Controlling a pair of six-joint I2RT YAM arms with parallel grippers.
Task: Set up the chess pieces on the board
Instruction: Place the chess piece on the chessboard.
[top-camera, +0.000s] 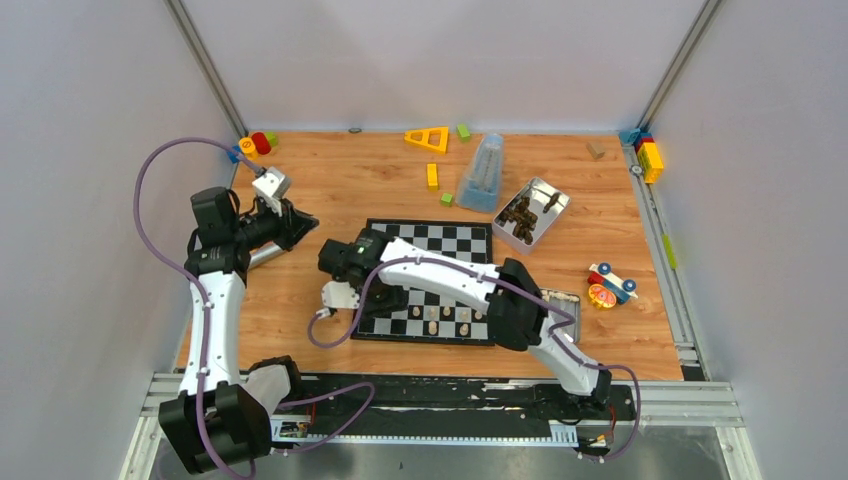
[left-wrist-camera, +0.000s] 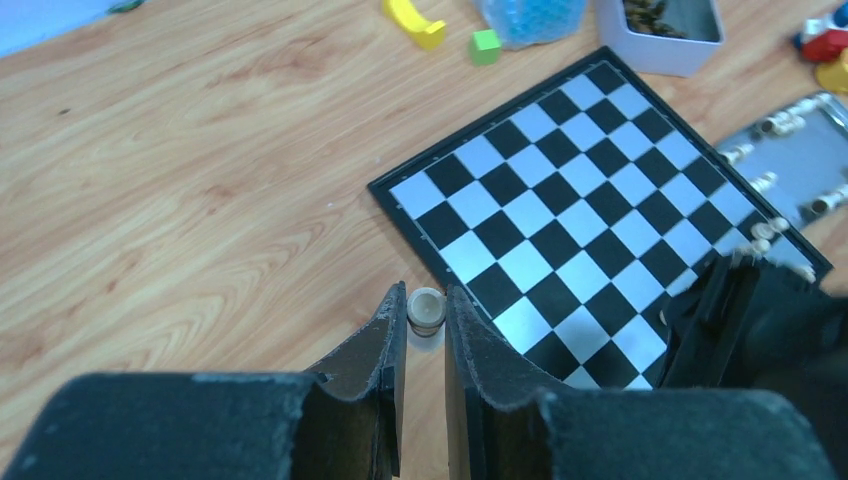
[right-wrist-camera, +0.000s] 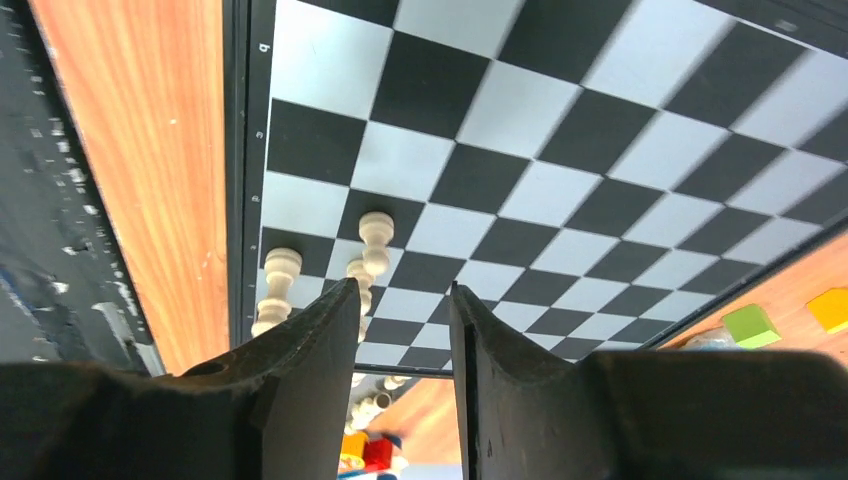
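Left fingers (left-wrist-camera: 372, 352) grip chess piece (left-wrist-camera: 425, 309), upright, head up.

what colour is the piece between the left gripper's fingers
Pale cream chess piece, clearest in the left wrist view.

Bright, even light; soft shadows; fingers (left-wrist-camera: 370, 360) defocused.

The right arm (top-camera: 440, 272) hides the middle of the board (top-camera: 450, 238) — chess pieces (top-camera: 433, 313) too small to tell apart.
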